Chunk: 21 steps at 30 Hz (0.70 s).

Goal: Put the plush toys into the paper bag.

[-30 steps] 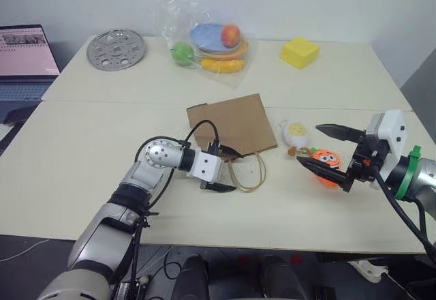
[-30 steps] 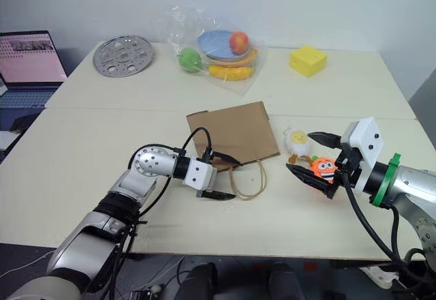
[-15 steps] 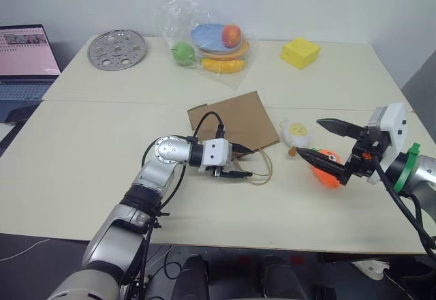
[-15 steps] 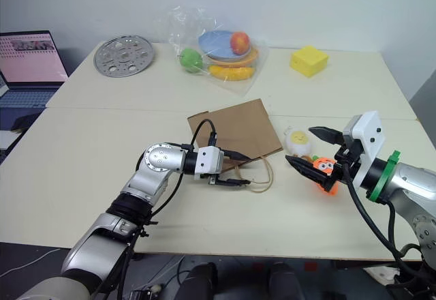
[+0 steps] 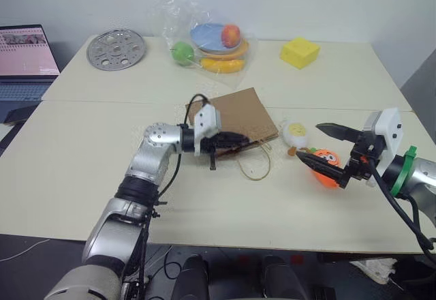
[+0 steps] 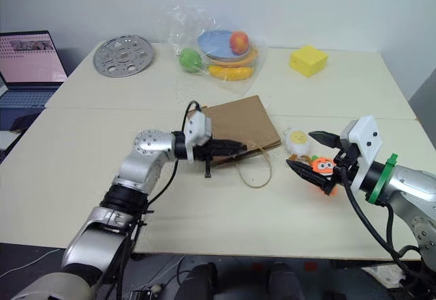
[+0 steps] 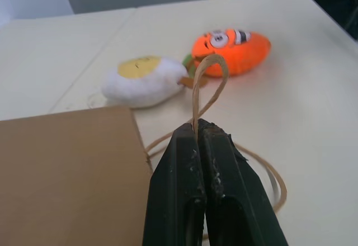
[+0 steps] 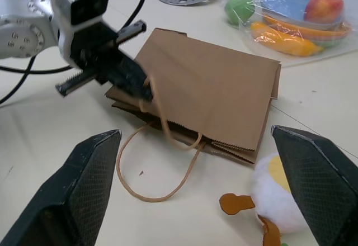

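The brown paper bag (image 5: 240, 119) lies flat near the middle of the counter (image 5: 82, 157), with its cord handles (image 5: 255, 167) trailing toward the front edge. The left claw (image 5: 238, 143) is clamped shut on one of those handles. The left wrist view makes that obvious: the cord loop (image 7: 208, 81) pokes up right out of the pinched fingers (image 7: 184, 201), which the head views barely show.

The egg toy (image 5: 297, 131) and the orange carrot toy (image 5: 325, 160) sit on the counter just right of the bag, close together. The right claw (image 5: 325, 148) is spread wide, with the carrot between its fingers in the head views, not gripped. Its wrist view catches the egg toy's edge (image 8: 279, 193) and the bag.

Toward the back edge are a clear plastic bag of toy fruit (image 5: 208, 44), a yellow block (image 5: 300, 52) and a metal disc (image 5: 116, 49).
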Tool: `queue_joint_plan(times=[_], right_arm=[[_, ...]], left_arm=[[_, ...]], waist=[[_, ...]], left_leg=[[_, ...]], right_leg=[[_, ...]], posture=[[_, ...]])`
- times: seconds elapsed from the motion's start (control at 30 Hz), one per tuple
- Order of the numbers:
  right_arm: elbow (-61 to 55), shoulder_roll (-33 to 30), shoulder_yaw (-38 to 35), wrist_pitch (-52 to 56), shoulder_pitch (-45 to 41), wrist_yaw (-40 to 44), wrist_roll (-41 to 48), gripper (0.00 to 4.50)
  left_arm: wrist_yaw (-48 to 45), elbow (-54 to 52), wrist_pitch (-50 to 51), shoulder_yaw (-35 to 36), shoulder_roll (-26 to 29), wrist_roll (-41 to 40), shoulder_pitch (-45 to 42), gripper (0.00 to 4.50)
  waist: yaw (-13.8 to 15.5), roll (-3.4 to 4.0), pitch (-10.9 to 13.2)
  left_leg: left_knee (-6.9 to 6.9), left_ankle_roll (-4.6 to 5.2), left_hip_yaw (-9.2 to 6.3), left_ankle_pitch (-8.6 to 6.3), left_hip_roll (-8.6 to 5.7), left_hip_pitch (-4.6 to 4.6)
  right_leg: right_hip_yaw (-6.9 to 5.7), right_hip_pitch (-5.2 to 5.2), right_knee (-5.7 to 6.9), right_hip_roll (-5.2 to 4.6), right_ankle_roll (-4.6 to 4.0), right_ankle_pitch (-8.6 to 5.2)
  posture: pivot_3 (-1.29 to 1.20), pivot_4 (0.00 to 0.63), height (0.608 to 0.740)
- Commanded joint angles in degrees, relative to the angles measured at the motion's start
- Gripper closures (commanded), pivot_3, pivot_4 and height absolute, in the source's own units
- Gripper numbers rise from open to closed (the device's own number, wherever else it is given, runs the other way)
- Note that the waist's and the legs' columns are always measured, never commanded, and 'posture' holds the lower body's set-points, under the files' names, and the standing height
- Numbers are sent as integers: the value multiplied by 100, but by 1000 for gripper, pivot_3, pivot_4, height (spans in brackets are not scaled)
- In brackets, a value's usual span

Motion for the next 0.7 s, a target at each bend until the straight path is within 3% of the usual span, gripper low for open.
queue_joint_plan(times=[0.03, 0.27, 0.33, 0.53, 0.7], right_arm=[[-125, 136, 338, -129, -229, -114, -153, 0], [202, 952, 1491, -197, -704, -488, -728, 0], [546, 1302, 1837, -276, -914, -641, -1008, 379], [1255, 1959, 2364, -571, -1218, -894, -1700, 2359], [1725, 2562, 2286, -836, -1448, -1237, -1980, 4163]], left_arm=[[-63, -511, 701, 480, 106, -640, -214, 4482], [53, -813, 1053, 646, 134, -783, -200, 4482], [80, -901, 1097, 671, 117, -817, -188, 4500], [148, -1015, 1123, 661, 86, -770, -174, 4500], [196, -1131, 1193, 682, 91, -827, -143, 4500]], waist=[[-19, 0, 0], [-82, 0, 0], [-89, 0, 0], [-99, 0, -1], [-108, 0, -1]], left_leg=[[0, 0, 0, 0, 0, 0], [0, 0, -2, 0, 1, 0], [0, -1, -2, 0, 1, 0], [-2, -1, -3, 0, 2, -1], [-3, -1, -3, 0, 2, -1]], right_leg=[[0, 0, 0, 0, 0, 0], [-1, 0, 0, 0, 0, 0], [-2, 0, 0, 0, 0, 0], [-2, -4, 0, 0, 0, 0], [-2, -4, 1, 1, -1, 0]], posture=[[0, 150, 740], [0, 150, 740], [0, 150, 740], [0, 150, 740], [0, 150, 740]])
